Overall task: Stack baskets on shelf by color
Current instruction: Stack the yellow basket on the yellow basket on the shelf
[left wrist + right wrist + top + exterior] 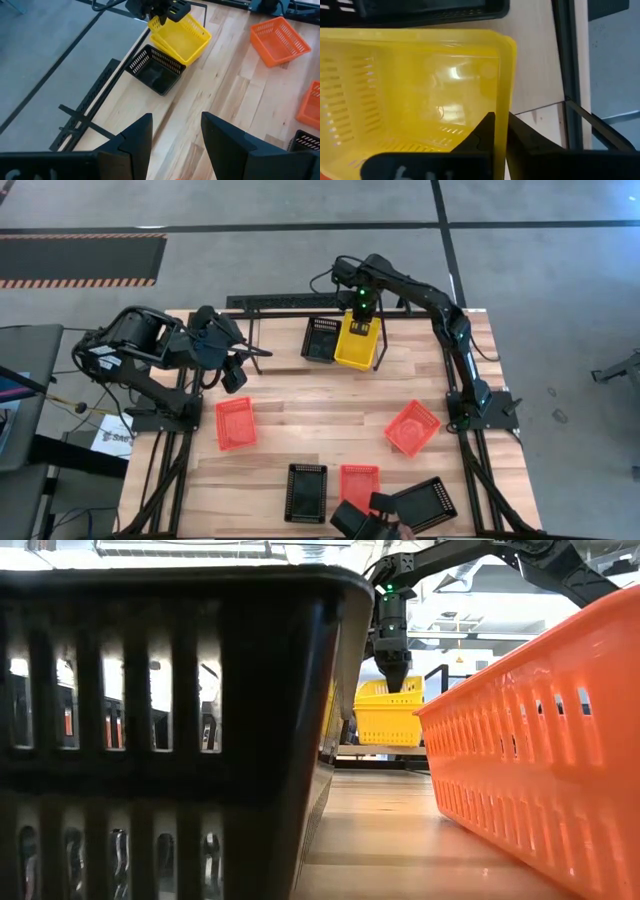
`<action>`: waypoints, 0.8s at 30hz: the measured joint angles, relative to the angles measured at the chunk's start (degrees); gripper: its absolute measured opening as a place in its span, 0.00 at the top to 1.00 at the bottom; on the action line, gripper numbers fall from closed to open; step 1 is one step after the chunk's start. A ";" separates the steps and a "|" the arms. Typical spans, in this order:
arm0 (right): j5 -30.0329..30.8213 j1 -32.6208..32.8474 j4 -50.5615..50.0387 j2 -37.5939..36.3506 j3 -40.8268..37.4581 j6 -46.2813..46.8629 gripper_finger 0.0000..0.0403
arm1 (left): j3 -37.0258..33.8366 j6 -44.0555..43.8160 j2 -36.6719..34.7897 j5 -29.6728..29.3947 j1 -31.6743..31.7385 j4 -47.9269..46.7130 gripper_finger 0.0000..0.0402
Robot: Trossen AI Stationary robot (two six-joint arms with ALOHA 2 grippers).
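We find the yellow basket [355, 346] at the far edge of the table, tilted, its rim pinched between the fingers of the right gripper [362, 328], which comes down on its far wall from above. In the right wrist view the two dark fingers [485, 131] close on either side of the yellow wall, one inside the basket [415, 100] and one outside. Just beside it, on its left in the high view, sits a black basket [321, 338], touching or nearly touching the yellow one. Both lie within the thin black tubing of the shelf [270, 302] along the far table edge.

Further out, we see red-orange baskets scattered on the wooden table [300, 415]: one [235, 423] left of centre, one [412, 428] toward the right, one [358, 483] near the front edge. Two more black baskets [306, 492] [428, 504] lie at the front.

The left gripper [232, 372] hangs over the table's left far corner, well apart from the yellow basket, its fingers [135, 140] spread and holding nothing.
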 joint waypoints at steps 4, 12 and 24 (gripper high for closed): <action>1.69 0.00 -0.79 0.00 0.00 -0.17 0.87 | 0.00 -0.01 0.00 0.02 0.00 0.00 0.61; 3.09 0.67 -0.31 0.00 0.00 1.13 0.88 | 0.00 -0.02 0.00 0.15 0.00 0.00 0.61; 15.00 3.75 -0.41 -1.75 0.11 0.60 0.79 | 0.00 0.00 0.00 0.22 -0.01 0.00 0.61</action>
